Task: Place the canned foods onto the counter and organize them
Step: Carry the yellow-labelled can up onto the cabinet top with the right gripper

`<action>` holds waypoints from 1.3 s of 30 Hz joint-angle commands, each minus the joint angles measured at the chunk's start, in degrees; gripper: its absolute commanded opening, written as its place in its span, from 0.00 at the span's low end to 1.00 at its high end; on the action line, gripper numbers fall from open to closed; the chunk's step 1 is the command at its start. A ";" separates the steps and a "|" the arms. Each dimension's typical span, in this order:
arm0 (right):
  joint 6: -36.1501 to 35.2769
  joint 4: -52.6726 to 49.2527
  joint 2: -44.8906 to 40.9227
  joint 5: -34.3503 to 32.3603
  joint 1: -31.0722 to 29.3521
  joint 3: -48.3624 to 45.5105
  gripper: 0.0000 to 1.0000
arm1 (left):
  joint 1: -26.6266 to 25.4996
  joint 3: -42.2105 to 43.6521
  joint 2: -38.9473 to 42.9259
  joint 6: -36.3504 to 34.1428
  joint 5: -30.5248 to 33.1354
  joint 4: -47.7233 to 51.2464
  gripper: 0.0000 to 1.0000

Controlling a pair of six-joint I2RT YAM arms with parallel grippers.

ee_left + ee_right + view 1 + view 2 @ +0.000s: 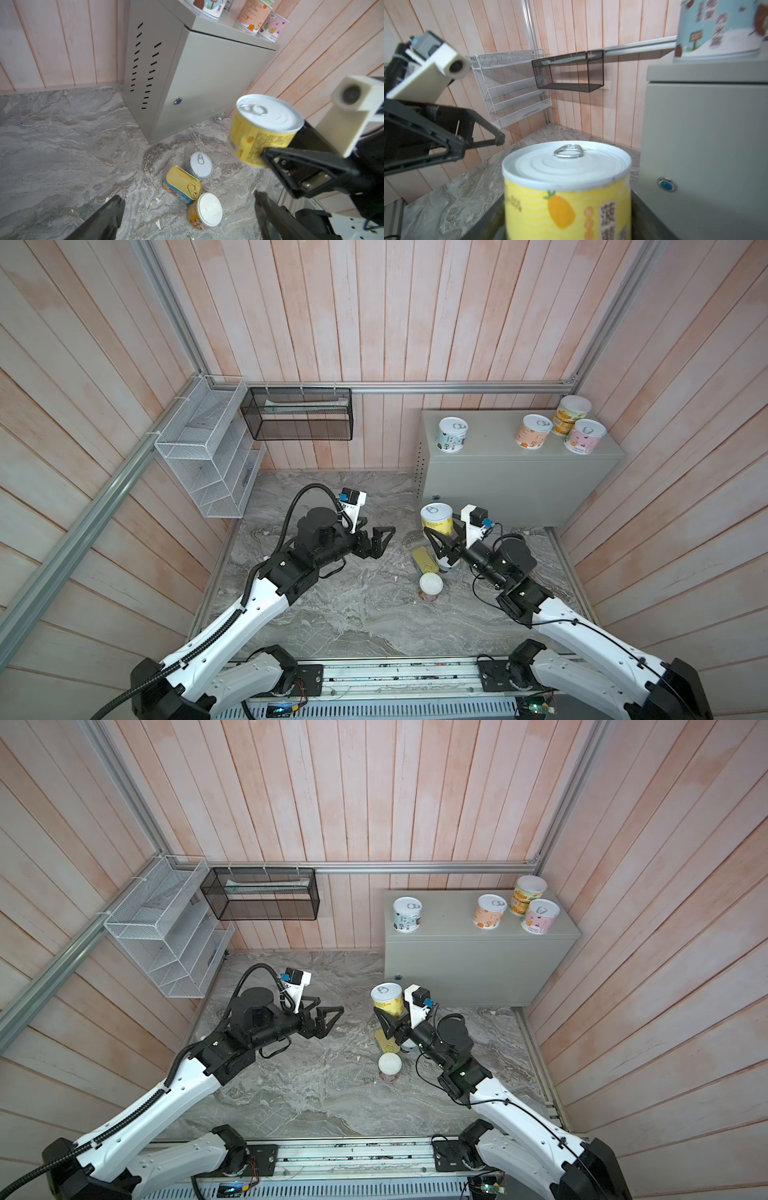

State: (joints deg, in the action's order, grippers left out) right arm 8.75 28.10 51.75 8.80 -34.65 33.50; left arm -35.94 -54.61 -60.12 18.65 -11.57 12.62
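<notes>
Marbled slab (353, 614) below | yellow can (435, 519) clamped in right tool (440, 537) | left tool (376, 531) apart, clear of can

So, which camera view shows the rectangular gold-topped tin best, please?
The left wrist view: the rectangular tin shows unobstructed, gold top and blue side. Both top views show the tin small, partly behind the right tool. The right wrist view misses it.

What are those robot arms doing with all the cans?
They are putting cans up on the counter. The right tool grips a yellow can, lifted off the slab in front of the counter. The left tool is open and empty, off to the side. Four cans stand on top of the counter. A gold-topped tin and two round cans wait on the slab.
</notes>
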 commanded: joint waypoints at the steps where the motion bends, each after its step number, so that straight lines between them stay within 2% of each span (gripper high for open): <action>1: -1.84 -4.98 -2.24 -2.29 3.58 8.00 0.58 | 0.30 2.90 0.75 -1.28 2.86 -3.84 1.00; 3: -2.50 -7.80 -2.10 -3.55 5.85 11.45 0.58 | 0.26 4.48 0.88 -0.98 2.19 -5.40 1.00; 12: -5.62 -11.93 2.38 -1.21 15.56 25.64 0.60 | 0.29 8.88 2.59 -1.79 -2.31 -12.34 1.00; 23: -1.61 -6.12 12.80 4.13 26.90 34.68 0.60 | 0.18 14.79 6.97 -3.33 -9.71 -23.71 1.00; 29: -0.22 -2.75 19.16 6.25 30.78 37.40 0.60 | 0.02 14.75 6.64 -3.95 -9.26 -23.08 1.00; 39: -1.70 -1.47 28.47 6.82 32.36 42.62 0.60 | 0.01 14.44 6.53 -5.13 -8.78 -22.51 1.00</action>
State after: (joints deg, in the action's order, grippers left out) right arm 7.27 20.34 79.68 15.14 -2.94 72.77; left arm -35.90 -40.58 -53.56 14.68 -19.90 -8.64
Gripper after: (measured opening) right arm 0.748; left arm 0.998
